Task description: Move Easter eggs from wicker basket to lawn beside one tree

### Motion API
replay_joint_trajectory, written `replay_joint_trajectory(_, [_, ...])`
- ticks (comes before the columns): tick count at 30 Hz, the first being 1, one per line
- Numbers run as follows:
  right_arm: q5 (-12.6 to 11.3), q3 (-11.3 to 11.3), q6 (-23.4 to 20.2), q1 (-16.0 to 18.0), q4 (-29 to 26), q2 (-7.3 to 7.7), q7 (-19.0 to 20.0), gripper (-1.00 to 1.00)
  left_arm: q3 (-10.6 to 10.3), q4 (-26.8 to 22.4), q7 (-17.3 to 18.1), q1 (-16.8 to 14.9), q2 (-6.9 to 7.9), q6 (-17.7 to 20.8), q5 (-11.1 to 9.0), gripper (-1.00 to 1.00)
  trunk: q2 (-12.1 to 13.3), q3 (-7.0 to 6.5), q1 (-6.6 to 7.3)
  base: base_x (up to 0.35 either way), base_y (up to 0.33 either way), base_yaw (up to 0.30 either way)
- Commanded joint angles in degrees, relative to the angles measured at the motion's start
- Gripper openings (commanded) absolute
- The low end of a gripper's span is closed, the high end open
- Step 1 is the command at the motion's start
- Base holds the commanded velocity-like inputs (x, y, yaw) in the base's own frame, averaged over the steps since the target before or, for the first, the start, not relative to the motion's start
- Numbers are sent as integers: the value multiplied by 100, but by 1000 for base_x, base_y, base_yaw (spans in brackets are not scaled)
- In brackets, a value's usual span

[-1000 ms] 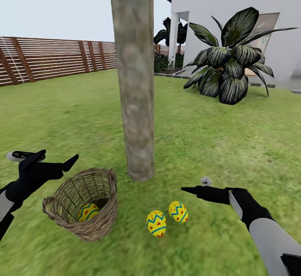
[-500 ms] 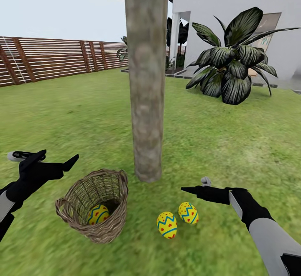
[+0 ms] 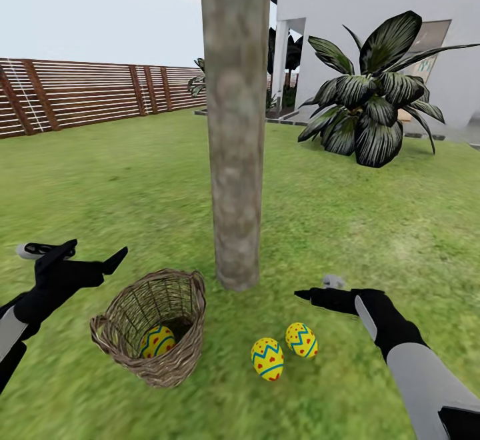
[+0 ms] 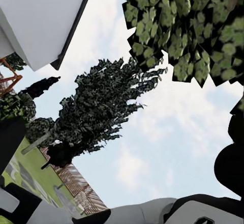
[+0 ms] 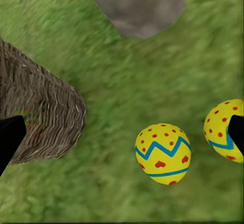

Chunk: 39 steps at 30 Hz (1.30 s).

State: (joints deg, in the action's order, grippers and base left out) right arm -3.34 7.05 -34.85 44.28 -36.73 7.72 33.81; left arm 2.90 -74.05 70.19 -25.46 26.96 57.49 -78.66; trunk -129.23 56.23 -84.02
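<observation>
While one egg is not yet out, the coming move turns on which claw sits nearer the basket.
Egg in basket: the last Easter egg [image 3: 158,341] lies low inside the wicker basket [image 3: 175,367], which stands with its mouth up; the egg's long axis seems to tilt, though the weave hides part of it.
Left claw: the left claw [image 3: 93,259] hovers just above and to the left of the rim, fingers spread apart and empty; I judge it the nearer arm, the egg lying down and to its right.
Right claw: the right claw [image 3: 308,294] hangs over the lawn [image 3: 373,227] past the two placed eggs; whether its fingers are parted I cannot tell.
Placed eggs: one egg [image 3: 267,359] and a second egg [image 3: 301,340] rest on grass, close but apart.
Tree: the tree [image 3: 235,160] rises just behind basket and eggs.
</observation>
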Motion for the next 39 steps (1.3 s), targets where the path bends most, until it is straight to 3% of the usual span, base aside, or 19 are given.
replay_joint_trajectory(1, [-29, 15, -413, 0, -269, 0, -13, 100, 2, 108, 2, -3, 0, 41, -19, 100, 38, -13, 23, 0, 0, 0])
replay_joint_trajectory(6, [-51, 14, -1135, -50, -1068, -16, -23, 100, -16, 198, -5, -3, -31, 43, -3, 100, 239, -102, 133, 0, 0, 0])
replay_joint_trajectory(8, [-53, 1, -1418, -57, -1183, -37, -33, 100, -26, 236, -22, -9, -176, 43, 9, 100, 319, -138, 177, 0, 0, 0])
replay_joint_trajectory(10, [-49, -130, -1493, -59, -1196, -99, -41, 100, -25, 239, -27, -11, -221, 50, 14, 100, 399, -174, 220, 0, 0, 0])
replay_joint_trajectory(11, [-45, -289, -1514, -59, -1199, -128, -44, 100, -22, 234, -29, -14, -221, 54, 12, 100, 439, -192, 242, 0, 0, 0])
replay_joint_trajectory(12, [-41, -640, -1532, -60, -1206, -151, -47, 100, -14, 227, -30, -17, -214, 60, 10, 100, 479, -210, 264, 0, 0, 0])
replay_joint_trajectory(15, [-43, -1422, -1550, -60, -1202, -168, -58, 100, 9, 228, -31, -20, -168, 70, 3, 100, 599, -264, 330, 0, 0, 0])
replay_joint_trajectory(17, [-38, -2098, -1619, -64, -1219, -180, -86, 100, 23, 224, -28, -23, 64, 77, -4, 100, 680, -300, 374, 0, 0, 0])
replay_joint_trajectory(19, [-19, -2470, -1832, -61, -1271, -182, -106, 100, 29, 224, -27, -24, 159, 78, -14, 100, 760, -336, 418, 0, 0, 0])
replay_joint_trajectory(20, [-8, -2763, -2084, -62, -1470, -183, -118, 100, 32, 229, -26, -23, 204, 78, -17, 100, 800, -354, 440, 0, 0, 0])
replay_joint_trajectory(23, [-26, -3065, -2246, -72, -2017, -188, -173, 100, 34, 239, -30, -22, 222, 78, -13, 100, 920, -408, 506, 0, 0, 0])
replay_joint_trajectory(25, [-55, -3383, -2291, -83, -2293, -210, -376, 100, 35, 244, -31, -21, 228, 78, -10, 100, 1001, -444, 550, 0, 0, 0])
replay_joint_trajectory(26, [-67, -3458, -2297, -85, -2334, -233, -468, 100, 35, 243, -31, -21, 229, 78, -10, 100, 1041, -461, 572, 0, 0, 0])
replay_joint_trajectory(27, [-66, -3535, -2304, -88, -2378, -367, -635, 100, 38, 247, -31, -22, 230, 73, -7, 100, 1081, -479, 594, 0, 0, 0])
replay_joint_trajectory(35, [-75, -3600, -2328, -91, -2675, -1055, -1993, 100, 82, 289, -31, -23, 235, 64, 2, 100, 1402, -623, 770, 0, 0, 0])
replay_joint_trajectory(39, [-79, -3646, -2332, -95, -2710, -1342, -2392, 100, 101, 420, -31, -27, 231, 61, 0, 100, 1562, -695, 857, 0, 0, 0])
